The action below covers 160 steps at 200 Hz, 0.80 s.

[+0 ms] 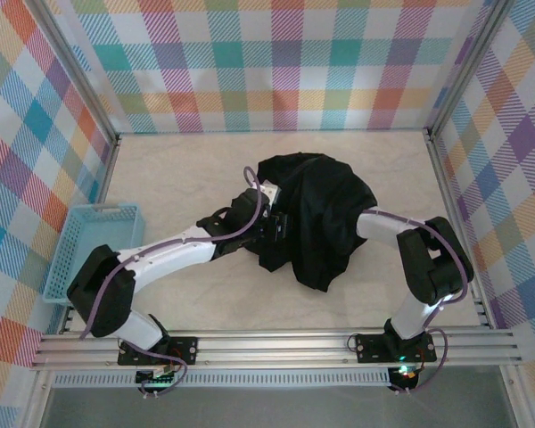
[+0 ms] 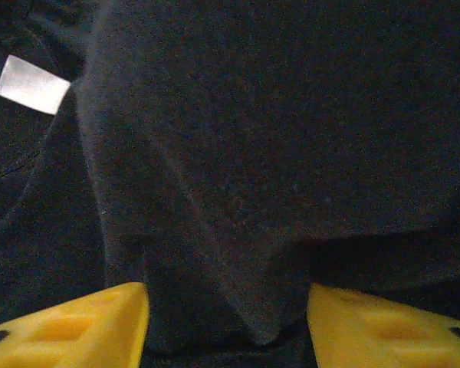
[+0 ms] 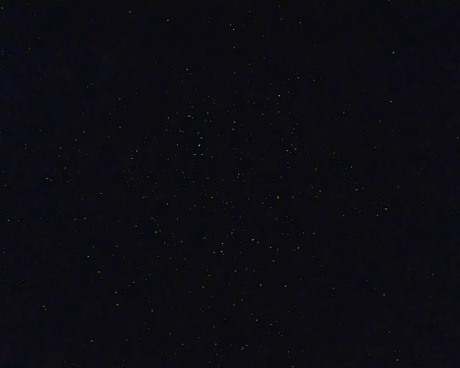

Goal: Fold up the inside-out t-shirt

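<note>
Because the t-shirt (image 1: 316, 218) lies heaped at the middle of the table (image 1: 178, 178), the left gripper (image 2: 226, 310) meets it from its left side, fingers parted around a hanging fold (loose, not pinched, I judge). The right arm (image 1: 385, 225) goes under the cloth from the right; whether the right gripper is open I cannot tell.

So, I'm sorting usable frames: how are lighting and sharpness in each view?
Top view: bright and sharp, though the black t-shirt shows little fold detail. Left wrist: dim, soft close-up of cloth between yellow fingers. Right wrist: nearly black, speckled with noise, nothing readable.
</note>
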{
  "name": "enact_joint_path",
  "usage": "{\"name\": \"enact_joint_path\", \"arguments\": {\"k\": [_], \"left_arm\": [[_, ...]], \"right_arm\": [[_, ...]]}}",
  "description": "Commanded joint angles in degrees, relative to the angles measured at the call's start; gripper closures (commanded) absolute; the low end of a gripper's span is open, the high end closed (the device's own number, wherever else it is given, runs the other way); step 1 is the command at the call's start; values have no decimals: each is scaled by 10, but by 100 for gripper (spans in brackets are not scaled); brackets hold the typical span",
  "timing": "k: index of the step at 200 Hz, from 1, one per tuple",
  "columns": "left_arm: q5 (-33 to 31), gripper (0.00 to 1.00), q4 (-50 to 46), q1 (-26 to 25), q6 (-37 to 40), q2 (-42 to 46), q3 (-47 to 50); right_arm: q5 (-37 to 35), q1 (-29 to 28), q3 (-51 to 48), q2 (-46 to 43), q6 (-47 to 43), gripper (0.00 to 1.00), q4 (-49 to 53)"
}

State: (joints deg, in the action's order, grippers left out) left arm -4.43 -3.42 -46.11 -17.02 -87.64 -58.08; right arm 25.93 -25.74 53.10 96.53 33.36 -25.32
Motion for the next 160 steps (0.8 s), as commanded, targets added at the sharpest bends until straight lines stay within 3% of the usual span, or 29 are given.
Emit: {"name": "enact_joint_path", "arguments": {"k": [1, 25, 44, 121, 160], "left_arm": [[-16, 55, -3, -4, -2, -4, -25], [-14, 83, -2, -3, -5, -5, -33], [-10, 100, -6, -4, -11, 4, -36], [38, 100, -27, -4, -25, 142, -36], [99, 100, -32, -6, -34, 159, -80]], "right_arm": [[-2, -8, 0, -23, -15, 14, -5], [-21, -8, 0, -19, -27, 14, 5], [-36, -8, 7, -8, -41, 13, 16], [-53, -7, 42, 73, -106, 9, 37], [-49, -15, 88, 124, -109, 8, 68]]}}
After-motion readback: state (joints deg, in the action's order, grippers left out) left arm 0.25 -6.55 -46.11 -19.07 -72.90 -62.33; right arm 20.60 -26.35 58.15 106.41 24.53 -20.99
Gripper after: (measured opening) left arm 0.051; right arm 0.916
